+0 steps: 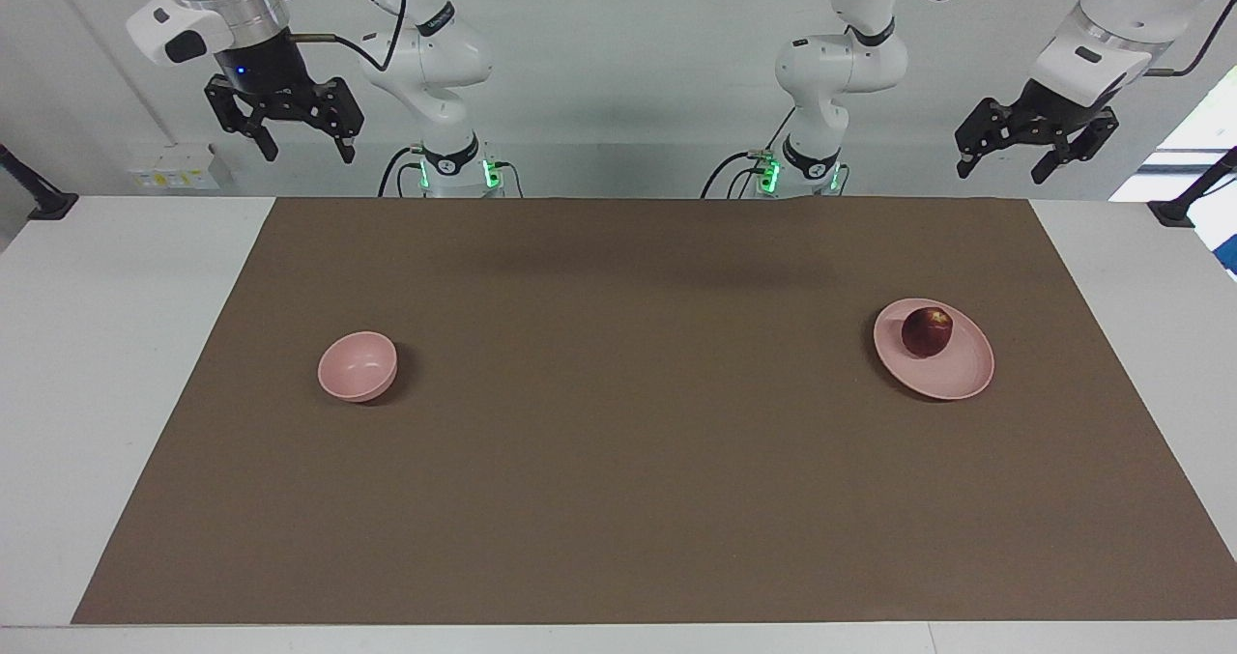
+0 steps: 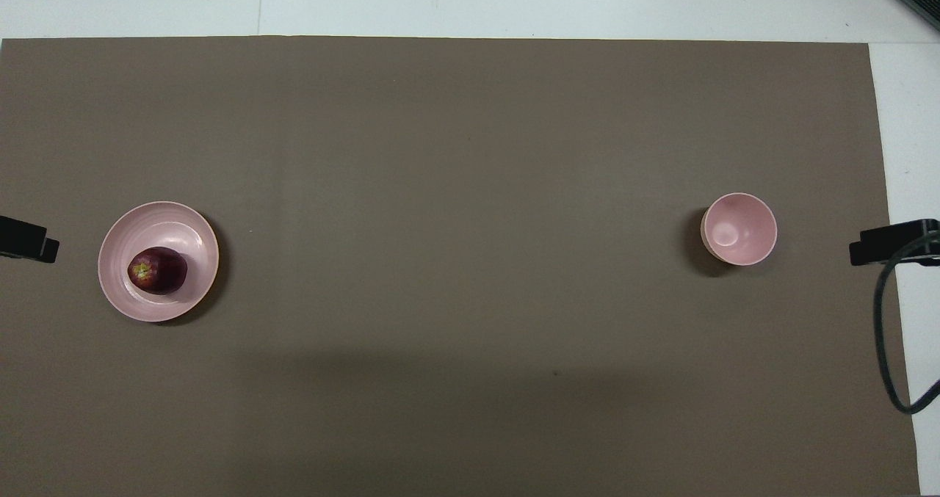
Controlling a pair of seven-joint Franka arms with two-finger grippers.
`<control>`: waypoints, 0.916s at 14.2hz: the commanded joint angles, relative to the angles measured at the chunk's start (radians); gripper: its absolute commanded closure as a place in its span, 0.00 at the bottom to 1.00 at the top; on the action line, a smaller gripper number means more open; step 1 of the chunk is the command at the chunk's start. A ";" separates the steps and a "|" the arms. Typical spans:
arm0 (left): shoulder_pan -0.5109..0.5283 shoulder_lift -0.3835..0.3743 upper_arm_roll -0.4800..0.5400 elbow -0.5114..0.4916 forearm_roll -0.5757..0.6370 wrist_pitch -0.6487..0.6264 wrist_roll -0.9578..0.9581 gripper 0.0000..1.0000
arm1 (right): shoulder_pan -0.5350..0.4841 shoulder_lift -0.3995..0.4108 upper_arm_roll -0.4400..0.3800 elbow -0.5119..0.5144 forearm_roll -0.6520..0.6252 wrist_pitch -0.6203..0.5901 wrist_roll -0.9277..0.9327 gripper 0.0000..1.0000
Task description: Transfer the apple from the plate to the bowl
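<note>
A small dark red apple (image 1: 927, 331) (image 2: 156, 270) lies on the flat pale pink plate (image 1: 952, 369) (image 2: 172, 225) at the left arm's end of the brown mat, on the part of the plate nearer to the robots. The small pale pink bowl (image 1: 358, 366) (image 2: 739, 228) stands empty at the right arm's end. My left gripper (image 1: 1005, 165) hangs open high above the table's edge at the left arm's end. My right gripper (image 1: 307, 150) hangs open high above the table's edge at the right arm's end. Both arms wait.
A brown mat (image 1: 638, 422) (image 2: 455, 189) covers most of the white table. Black clamp mounts (image 1: 39, 200) (image 1: 1189, 200) sit at both ends of the table. A black cable (image 2: 892, 335) loops at the right arm's end.
</note>
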 commanded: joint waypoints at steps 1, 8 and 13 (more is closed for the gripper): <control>0.024 -0.002 -0.014 -0.005 -0.015 0.005 0.013 0.00 | -0.015 -0.025 0.005 -0.030 -0.008 0.014 -0.029 0.00; 0.024 -0.005 -0.014 -0.008 -0.015 0.014 0.009 0.00 | -0.015 -0.025 0.005 -0.030 -0.008 0.012 -0.029 0.00; 0.021 -0.007 -0.014 -0.008 -0.015 0.005 0.001 0.00 | -0.015 -0.025 0.005 -0.030 -0.007 0.012 -0.029 0.00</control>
